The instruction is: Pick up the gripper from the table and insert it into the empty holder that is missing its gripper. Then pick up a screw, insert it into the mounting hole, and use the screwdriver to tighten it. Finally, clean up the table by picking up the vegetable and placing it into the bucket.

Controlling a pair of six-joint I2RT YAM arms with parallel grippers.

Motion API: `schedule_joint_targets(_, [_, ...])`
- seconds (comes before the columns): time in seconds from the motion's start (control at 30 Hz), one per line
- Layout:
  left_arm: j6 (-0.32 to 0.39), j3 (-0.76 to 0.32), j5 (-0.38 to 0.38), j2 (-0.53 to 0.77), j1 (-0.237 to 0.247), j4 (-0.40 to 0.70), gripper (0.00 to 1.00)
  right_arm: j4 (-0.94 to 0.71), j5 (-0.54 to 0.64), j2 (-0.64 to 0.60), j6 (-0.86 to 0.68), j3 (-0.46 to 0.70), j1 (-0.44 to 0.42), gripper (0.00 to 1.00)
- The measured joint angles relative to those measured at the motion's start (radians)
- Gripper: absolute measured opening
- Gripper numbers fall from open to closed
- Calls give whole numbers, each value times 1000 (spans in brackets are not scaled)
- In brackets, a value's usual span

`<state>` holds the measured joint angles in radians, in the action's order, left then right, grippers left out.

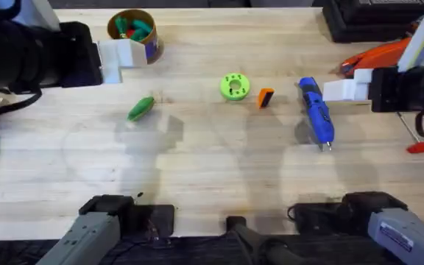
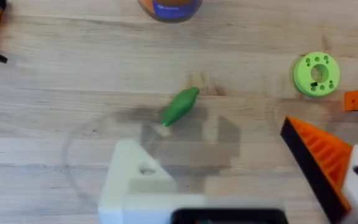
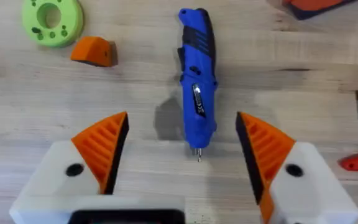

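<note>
- Table [image 1: 212, 169]: light wood.
- Gripper [image 1: 266, 97]: the small orange wedge with a black end lies loose on the table, just right of the lime-green disc [image 1: 235, 86] and left of the screwdriver [image 1: 316, 112]. It touches neither.
- Holder [image 2: 135, 180]: the bare white finger mount is one side of the left gripper [image 2: 229, 171]. Its twin carries an orange ribbed wedge [image 2: 319, 158].
- Left gripper: jaws spread wide, nothing between them. It hangs above the table, with the vegetable [image 2: 180, 106] ahead of the bare mount.
- Right gripper [image 3: 182, 146]: both fingers carry orange pads, jaws wide apart, nothing held. In the right wrist view the metal bit of the screwdriver points into the gap between the pads.
- Screwdriver: blue, lying flat on the table, well right of centre.
- Vegetable: green, oblong, lying on the table left of centre, apart from the disc and the bucket [image 1: 133, 33].
- Bucket: at the back of the table, left of centre, tan rim, blue band, with green and orange pieces inside.
- Red-handled rod [image 1: 412, 132]: lies at the right edge of the table, apart from the screwdriver.
</note>
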<state>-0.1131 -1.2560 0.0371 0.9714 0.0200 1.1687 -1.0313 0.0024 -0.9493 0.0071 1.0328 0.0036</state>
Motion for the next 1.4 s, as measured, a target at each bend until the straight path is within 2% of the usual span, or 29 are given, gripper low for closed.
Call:
schedule_joint_targets(0.2, [0,0,0,0,0,-33,985,0,0,0,0,0,0,992])
schedule_joint_targets(0.63, [0,0,-13,0,0,-28,985,0,0,0,0,0,0,991])
schedule_joint_targets(1.0, [7,3,-62,-6,0,-36,985,0,0,0,0,0,0,991])
schedule_joint_targets(1.17, [10,68,-67,-87,0,-124,985,0,0,0,0,0,0,992])
schedule_joint_targets(1.4, [19,301,-79,-290,0,-384,985,0,0,0,0,0,0,991])
